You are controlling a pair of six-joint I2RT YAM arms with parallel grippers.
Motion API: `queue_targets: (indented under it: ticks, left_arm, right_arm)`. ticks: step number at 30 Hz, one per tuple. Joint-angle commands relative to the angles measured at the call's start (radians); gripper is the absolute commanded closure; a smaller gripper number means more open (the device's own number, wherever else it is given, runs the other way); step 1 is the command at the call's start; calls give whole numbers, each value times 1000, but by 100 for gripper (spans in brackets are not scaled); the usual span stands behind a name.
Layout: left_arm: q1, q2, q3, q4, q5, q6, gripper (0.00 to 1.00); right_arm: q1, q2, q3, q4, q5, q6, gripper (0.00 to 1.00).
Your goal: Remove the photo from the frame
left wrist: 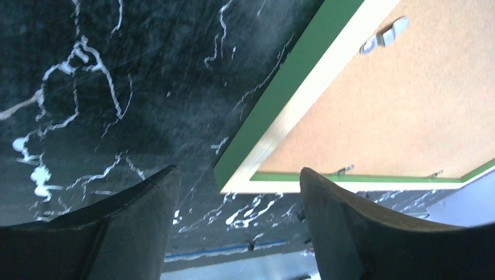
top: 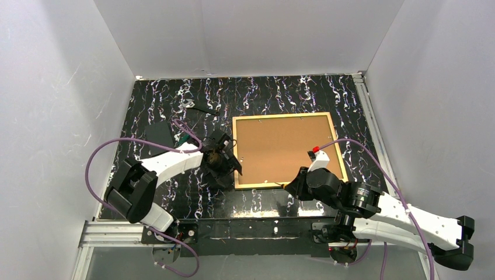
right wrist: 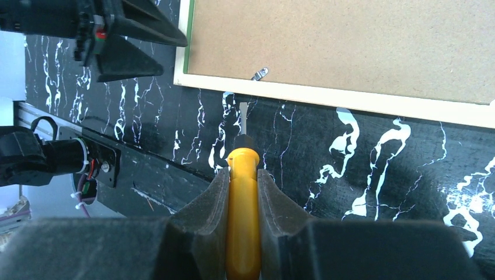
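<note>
2 claws beside a face-down frame

The green frame (top: pixel 283 115) lies flat on the black table (top: pixel 175 99), brown backing board (top: pixel 280 149) up. The left claw (left wrist: pixel 236 172) is spread wide at its near-left corner. The right claw (right wrist: pixel 242 175) pinches a yellow screwdriver (right wrist: pixel 242 221), tip just beside the near edge.

Frame (left wrist: pixel 283 87) seemingly green-fronted; brown board (top: pixel 280 149); black white-veined table (top: pixel 274 93)

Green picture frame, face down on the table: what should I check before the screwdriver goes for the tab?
1. Green-fronted wooden picture frame lying face down: ok.
2. Brown backing board seated in it: ok.
3. Yellow-handled screwdriver clamped in right jaws: ok.
4. Blade tip reaching the small metal tab: not ok, short of it.
5. Left jaws open beside the near corner: ok.
6. Photo's condition: cannot tell, hidden.
</note>
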Motion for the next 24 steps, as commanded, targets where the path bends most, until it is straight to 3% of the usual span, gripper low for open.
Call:
queue_targets:
  ticks: [1, 7, 13, 14, 19, 24]
  left_arm:
    - [-12, 80, -12, -26, -79, -22, 32]
    - [-26, 129, -1, -17, -74, 95, 53]
    - [-20, 223, 167, -228, -81, 350, 89]
    - [-14, 246, 209, -271, -96, 405, 100]
    - [52, 381, 447, -441, -105, 705, 100]
    - [101, 531, 664, -478, 22, 978, 100]
  right_arm:
    - [-3, -17, -8, 42, -1, 27, 99]
    - [-3, -29, -34, 60, -11, 44, 99]
    - [0, -44, -33, 66, -11, 31, 99]
    - [-2, -45, -37, 69, -11, 27, 99]
    - [-1, -31, -39, 76, -20, 19, 99]
    - [-1, -10, -45, 108, -24, -1, 99]
